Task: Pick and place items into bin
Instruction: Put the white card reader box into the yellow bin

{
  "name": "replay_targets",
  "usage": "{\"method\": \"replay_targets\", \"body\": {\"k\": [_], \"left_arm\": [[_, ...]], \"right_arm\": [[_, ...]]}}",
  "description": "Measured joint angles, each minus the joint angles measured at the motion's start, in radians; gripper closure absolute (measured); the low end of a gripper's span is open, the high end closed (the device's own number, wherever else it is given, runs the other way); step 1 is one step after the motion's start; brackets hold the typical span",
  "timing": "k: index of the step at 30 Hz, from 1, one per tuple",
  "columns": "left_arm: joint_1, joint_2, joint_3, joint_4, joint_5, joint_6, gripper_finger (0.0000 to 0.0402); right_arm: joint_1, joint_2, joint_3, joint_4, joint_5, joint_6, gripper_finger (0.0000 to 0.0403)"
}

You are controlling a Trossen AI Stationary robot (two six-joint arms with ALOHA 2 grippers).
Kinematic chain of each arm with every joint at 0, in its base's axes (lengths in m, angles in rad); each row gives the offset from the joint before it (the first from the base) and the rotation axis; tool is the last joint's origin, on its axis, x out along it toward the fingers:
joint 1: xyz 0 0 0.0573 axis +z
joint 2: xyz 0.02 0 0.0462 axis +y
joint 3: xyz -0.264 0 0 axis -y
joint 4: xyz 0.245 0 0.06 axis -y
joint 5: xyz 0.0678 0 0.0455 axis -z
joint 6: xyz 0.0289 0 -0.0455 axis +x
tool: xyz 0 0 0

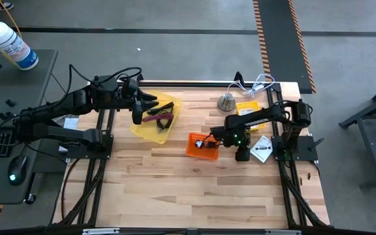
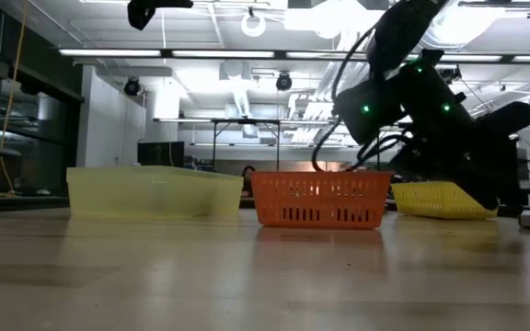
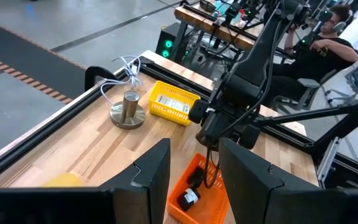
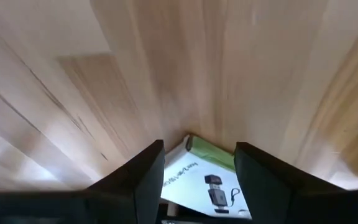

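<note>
While the orange bin already holds small black items, the right gripper hangs open and empty over a white card on the table. The left gripper, open and empty, waits above the yellow tray, where cables and the maroon cable bundle remain.

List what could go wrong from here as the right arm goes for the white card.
1. The white card lies flat on the table, so the open right gripper may scrape wood or slide it away.
2. The right arm is close beside the orange bin; swinging over could nudge it.
3. The left gripper hovers open over the yellow bin, away from that path.
</note>
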Motion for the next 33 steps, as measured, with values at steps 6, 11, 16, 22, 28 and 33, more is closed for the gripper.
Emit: {"method": "replay_targets", "body": {"k": [6,11,16,22,28,33], "left_arm": [[0.000,0.000,0.000,-0.007,0.000,0.000,0.0277],[0.000,0.011,0.000,-0.036,0.000,-0.004,0.0277],[-0.001,0.048,0.000,-0.046,0.009,-0.007,0.0277],[-0.022,0.101,0.000,-0.033,0.008,-0.006,0.0277],[-0.022,0.124,0.000,0.015,0.019,-0.005,0.0277],[-0.020,0.127,0.000,0.020,0.019,-0.005,0.0277]], "right_arm": [[0.000,-0.014,0.044,0.002,-0.020,-0.010,0.0226],[-0.001,-0.105,0.051,0.007,-0.006,0.042,0.0233],[-0.001,-0.279,0.019,0.022,0.031,0.164,0.0244],[0.017,-0.476,-0.097,0.007,0.033,0.250,0.0245],[0.059,-0.577,-0.224,0.008,0.039,0.325,0.0236],[0.086,-0.586,-0.306,0.040,0.039,0.323,0.0238]]}}
